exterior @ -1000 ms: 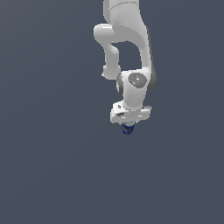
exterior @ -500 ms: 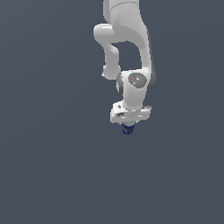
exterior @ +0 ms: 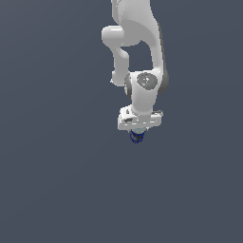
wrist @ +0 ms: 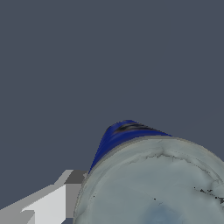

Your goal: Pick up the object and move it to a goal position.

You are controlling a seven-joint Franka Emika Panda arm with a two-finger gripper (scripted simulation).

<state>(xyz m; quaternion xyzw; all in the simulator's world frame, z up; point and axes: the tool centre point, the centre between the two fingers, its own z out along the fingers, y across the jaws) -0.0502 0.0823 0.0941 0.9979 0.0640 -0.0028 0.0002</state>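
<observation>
Having risen slightly over the last second, pincer stays clamped on the can, frame centre, transport under way.

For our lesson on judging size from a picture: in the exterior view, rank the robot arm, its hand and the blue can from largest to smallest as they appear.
1. The arm, by far the largest.
2. The hand, a small block at its lower end.
3. The can, smallest: only a blue sliver shows below the hand, so part of it is hidden.
</observation>
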